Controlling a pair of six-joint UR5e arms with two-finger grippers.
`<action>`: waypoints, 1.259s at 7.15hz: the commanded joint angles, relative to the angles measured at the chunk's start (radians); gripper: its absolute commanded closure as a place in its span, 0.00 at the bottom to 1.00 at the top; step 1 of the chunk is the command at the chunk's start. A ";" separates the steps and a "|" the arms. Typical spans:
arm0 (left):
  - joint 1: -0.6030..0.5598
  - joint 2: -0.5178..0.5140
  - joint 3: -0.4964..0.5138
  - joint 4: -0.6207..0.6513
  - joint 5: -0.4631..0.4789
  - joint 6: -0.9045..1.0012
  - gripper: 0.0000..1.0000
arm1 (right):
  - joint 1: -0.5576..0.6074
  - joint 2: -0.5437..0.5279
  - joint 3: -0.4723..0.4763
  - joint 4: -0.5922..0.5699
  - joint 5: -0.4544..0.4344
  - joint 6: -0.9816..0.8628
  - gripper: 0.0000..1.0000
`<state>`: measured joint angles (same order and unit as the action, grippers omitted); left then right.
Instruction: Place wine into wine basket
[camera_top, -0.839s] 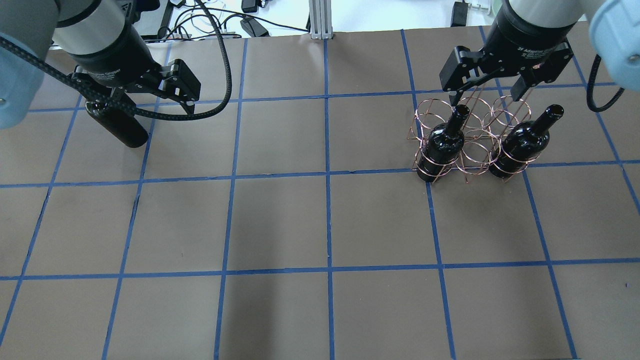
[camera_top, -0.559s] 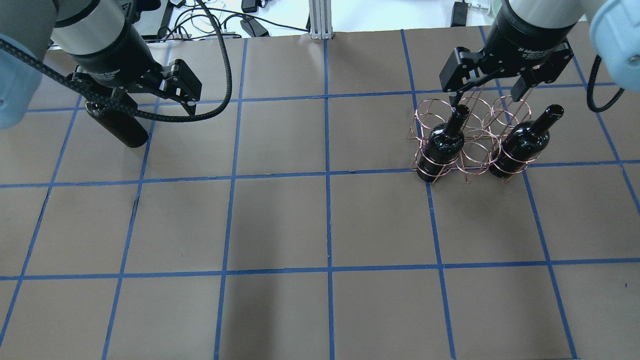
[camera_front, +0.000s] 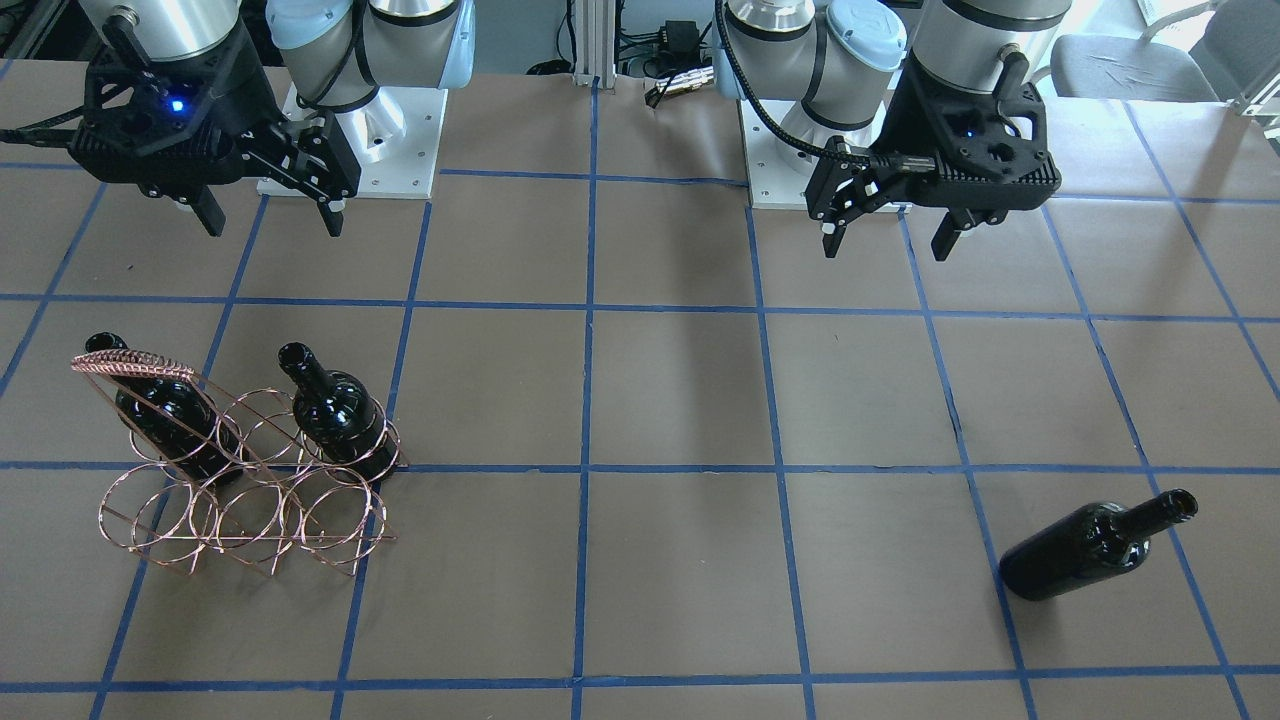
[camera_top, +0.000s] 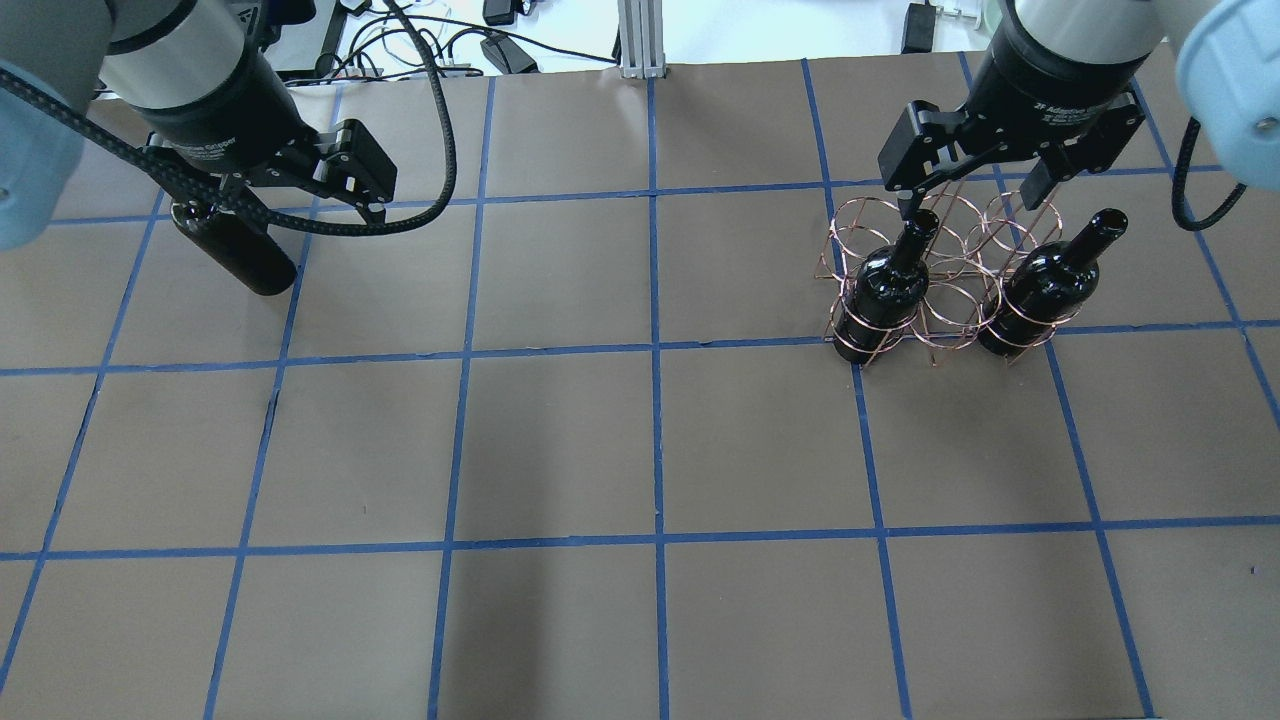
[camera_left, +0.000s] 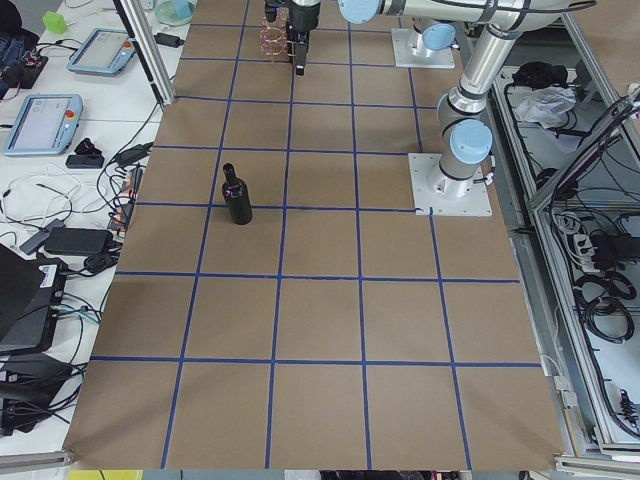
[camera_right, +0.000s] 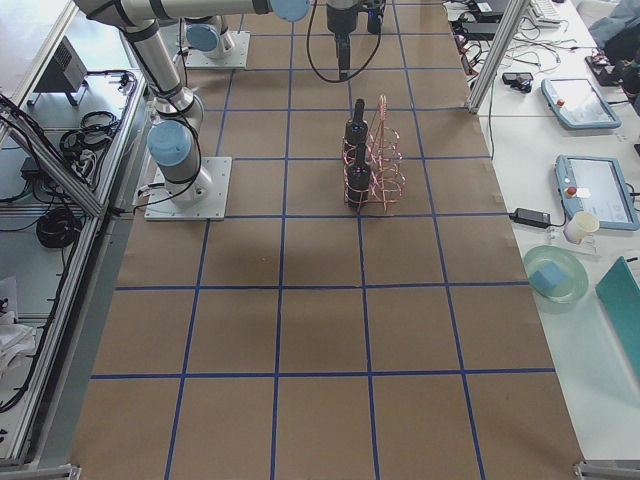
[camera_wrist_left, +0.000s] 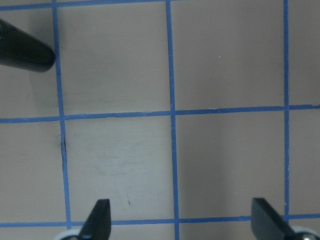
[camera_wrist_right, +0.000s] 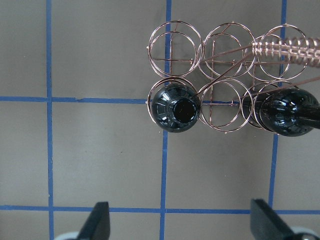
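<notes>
The copper wire wine basket (camera_top: 945, 262) stands on the right of the table, also seen in the front view (camera_front: 240, 500) and the right wrist view (camera_wrist_right: 222, 75). Two dark wine bottles (camera_top: 885, 285) (camera_top: 1045, 280) stand upright in its near row. A third wine bottle (camera_front: 1095, 545) stands alone on the left side (camera_top: 240, 258), its top half hidden by my left arm in the overhead view. My left gripper (camera_front: 880, 240) is open and empty, high above the table and apart from that bottle (camera_wrist_left: 22, 50). My right gripper (camera_front: 270, 225) is open and empty above the basket's near side.
The brown table (camera_top: 650, 450) has a blue tape grid. Cables (camera_top: 420, 40) and a metal post (camera_top: 640, 40) lie at its far edge. A side bench with tablets (camera_left: 60, 110) and a green plate (camera_right: 555, 275) flanks the table ends.
My left gripper and my right gripper have hardly moved. Both stay open. The bottles and basket have not moved.
</notes>
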<state>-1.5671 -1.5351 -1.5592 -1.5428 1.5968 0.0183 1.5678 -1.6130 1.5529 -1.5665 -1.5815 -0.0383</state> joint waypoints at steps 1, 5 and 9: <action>0.012 -0.007 0.001 -0.023 0.006 -0.011 0.00 | 0.000 -0.001 0.003 -0.001 0.000 0.000 0.00; 0.051 -0.017 0.021 -0.011 -0.001 0.017 0.00 | 0.000 -0.001 0.003 -0.006 0.000 0.000 0.00; 0.261 -0.132 0.100 0.079 -0.011 0.268 0.00 | 0.000 -0.001 0.003 -0.009 0.000 0.002 0.00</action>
<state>-1.3730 -1.6213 -1.4999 -1.4769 1.5875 0.2253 1.5677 -1.6137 1.5554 -1.5752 -1.5805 -0.0370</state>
